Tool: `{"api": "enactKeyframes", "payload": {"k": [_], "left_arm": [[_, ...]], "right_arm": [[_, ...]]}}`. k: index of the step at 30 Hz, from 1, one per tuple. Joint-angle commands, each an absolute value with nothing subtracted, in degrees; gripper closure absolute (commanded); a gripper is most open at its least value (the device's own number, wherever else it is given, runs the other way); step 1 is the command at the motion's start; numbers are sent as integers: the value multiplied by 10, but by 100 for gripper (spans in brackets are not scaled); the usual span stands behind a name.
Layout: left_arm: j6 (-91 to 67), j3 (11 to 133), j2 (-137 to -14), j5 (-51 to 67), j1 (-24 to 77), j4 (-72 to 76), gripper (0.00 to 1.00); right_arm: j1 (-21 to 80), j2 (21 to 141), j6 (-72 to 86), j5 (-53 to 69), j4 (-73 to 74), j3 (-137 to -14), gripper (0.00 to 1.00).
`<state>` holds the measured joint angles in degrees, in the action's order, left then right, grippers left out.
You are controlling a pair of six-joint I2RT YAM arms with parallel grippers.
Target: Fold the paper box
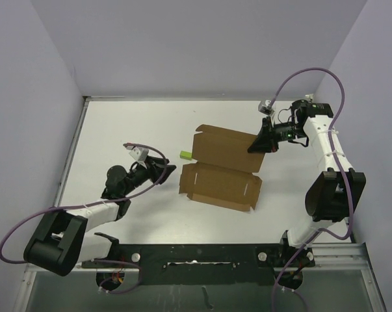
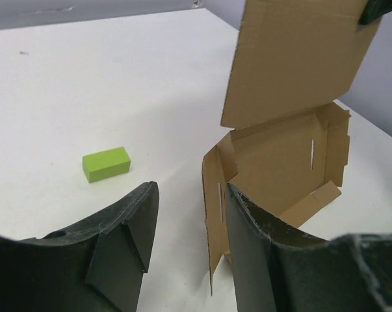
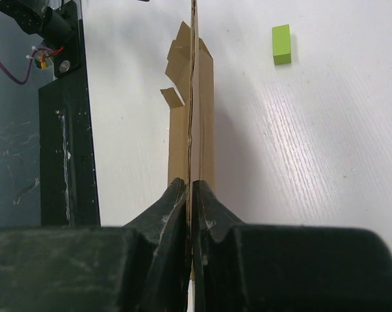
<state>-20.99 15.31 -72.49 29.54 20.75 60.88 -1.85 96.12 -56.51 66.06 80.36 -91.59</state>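
Brown paper box (image 1: 222,185) sits at the middle of the desk (image 1: 130,123), its base tray on the near side and its broad lid panel tipped up on the far side. The right pincer (image 1: 259,144) is clamped on the lid's far right corner; in its wrist view the two fingers (image 3: 173,201) press flat on either face of the thin sheet. The left pincer (image 1: 162,170) hovers just left of the tray with its jaws spread, holding nothing and touching nothing. A small green block (image 1: 184,155) lies on the desk beside the box's far left corner, apart from both arms.

This card looks light and thin: stiff across a flat panel, but ready to hinge at every scored crease and to buckle if squeezed mid-panel. It will likely slide on the smooth desk when pushed, so one arm should steady it. A good hold is a panel edge near a corner, as the right arm has, or the half-raised slotted side walls of the paper box.
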Motion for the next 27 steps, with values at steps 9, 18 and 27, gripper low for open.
{"api": "enactKeyframes", "payload": {"k": [9, 18, 27], "left_arm": [[-253, 187, -779, 312, 180, 504, 61], [-266, 200, -816, 342, 180, 574, 60], [-230, 215, -907, 367, 177, 684, 58]], "right_arm": [[-19, 932, -675, 690, 865, -937, 100], [-10, 858, -648, 665, 747, -933, 100], [-10, 871, -769, 673, 796, -907, 100]]}}
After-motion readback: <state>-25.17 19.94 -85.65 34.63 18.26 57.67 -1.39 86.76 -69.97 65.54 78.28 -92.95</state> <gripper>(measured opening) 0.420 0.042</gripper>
